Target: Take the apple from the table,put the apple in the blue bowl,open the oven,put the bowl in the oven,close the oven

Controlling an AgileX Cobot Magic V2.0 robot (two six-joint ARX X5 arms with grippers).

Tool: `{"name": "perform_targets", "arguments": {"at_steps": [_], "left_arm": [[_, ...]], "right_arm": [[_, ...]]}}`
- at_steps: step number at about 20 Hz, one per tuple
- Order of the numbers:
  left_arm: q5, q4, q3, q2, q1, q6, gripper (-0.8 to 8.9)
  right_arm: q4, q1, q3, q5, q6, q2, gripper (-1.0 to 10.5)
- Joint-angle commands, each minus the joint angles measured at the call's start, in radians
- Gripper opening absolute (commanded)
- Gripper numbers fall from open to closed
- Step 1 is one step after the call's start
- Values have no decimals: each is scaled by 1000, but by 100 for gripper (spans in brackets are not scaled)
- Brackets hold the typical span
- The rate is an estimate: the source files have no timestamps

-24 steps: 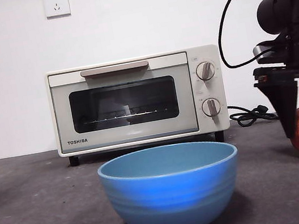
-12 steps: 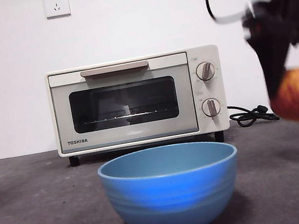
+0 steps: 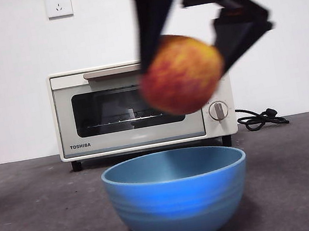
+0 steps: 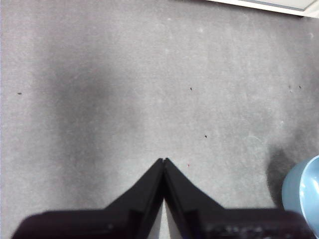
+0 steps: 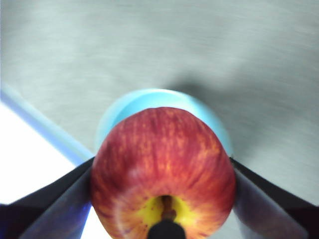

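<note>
My right gripper (image 3: pixel 186 71) is shut on the red, yellow-streaked apple (image 3: pixel 181 74) and holds it in the air just above the blue bowl (image 3: pixel 178 194). The right wrist view shows the apple (image 5: pixel 163 174) clamped between the two jaws, with the bowl (image 5: pixel 164 102) below it. The bowl stands upright on the dark grey table (image 3: pixel 37 230), in front of the cream-white oven (image 3: pixel 140 103), whose door is closed. Off to one side my left gripper (image 4: pixel 164 160) is shut on nothing above bare table, with the bowl's rim (image 4: pixel 303 191) at the picture's edge.
A black cord (image 3: pixel 259 119) lies on the table beside the oven. A white wall with power sockets (image 3: pixel 58 3) stands behind.
My right gripper has lifted the apple off the table at the right and carried it left and up, to above the bowl. The bowl and oven have not moved.
</note>
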Motion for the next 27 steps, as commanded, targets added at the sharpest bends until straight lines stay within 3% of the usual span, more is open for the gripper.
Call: {"name": "perform_targets", "arguments": {"at_steps": [1, 5, 13, 17, 24, 25, 26, 27], "left_arm": [[1, 6, -1, 2, -4, 15, -5], [1, 6, -1, 2, -4, 16, -5], [-2, 8, -1, 2, -4, 16, -5], [-2, 15, -1, 2, -4, 16, -5], [-3, 14, -1, 2, -4, 16, -5], [-2, 14, -1, 2, -4, 16, -5], [-2, 14, -1, 2, -4, 16, -5], [-2, 14, -1, 2, -4, 16, -5]], "right_arm": [[19, 32, 2, 18, 35, 51, -8], [18, 61, 2, 133, 55, 138, -8], [70, 63, 2, 110, 55, 209, -7], [28, 74, 2, 45, 55, 209, -3], [35, 133, 2, 82, 55, 209, 3], [35, 133, 2, 81, 55, 209, 23], [36, 133, 2, 90, 56, 209, 144], [35, 133, 2, 91, 55, 209, 196]]}}
